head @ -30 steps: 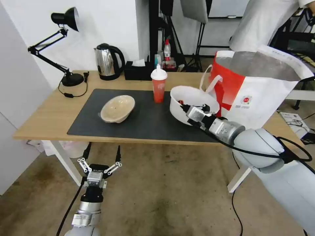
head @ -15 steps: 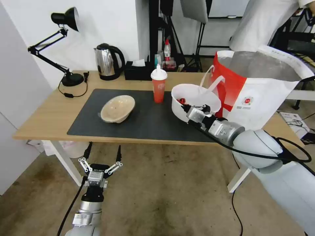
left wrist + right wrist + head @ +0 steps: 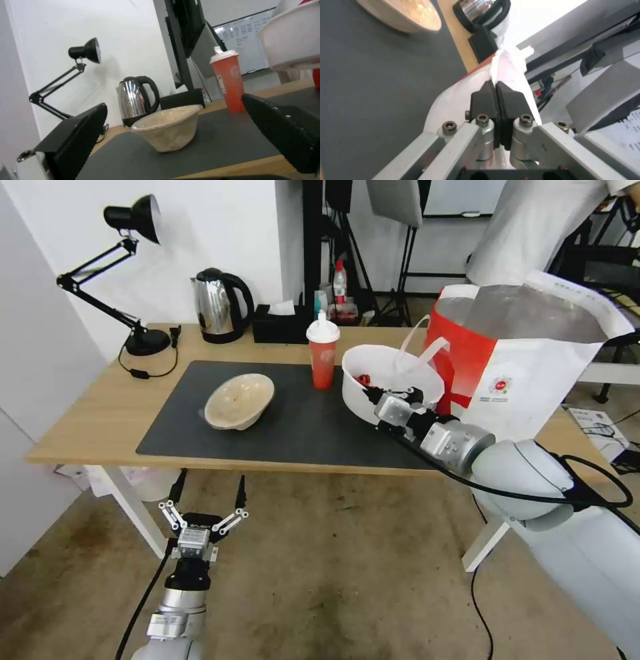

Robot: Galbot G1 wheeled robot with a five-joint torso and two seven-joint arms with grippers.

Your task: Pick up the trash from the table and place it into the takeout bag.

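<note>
We are gripping the near rim of the large white plastic bowl with our right tool, its pads pressed together on the thin wall, and holding the bowl above the dark grey mat, just beside the takeout bag. Red scraps are lying inside the bowl. The bag is standing open on the tabletop, showing its foil lining. The beige shallow bowl and lidded red cup are sitting on the mat. Our left tool is held spread apart in front of the near tabletop edge, a little above table height.
</note>
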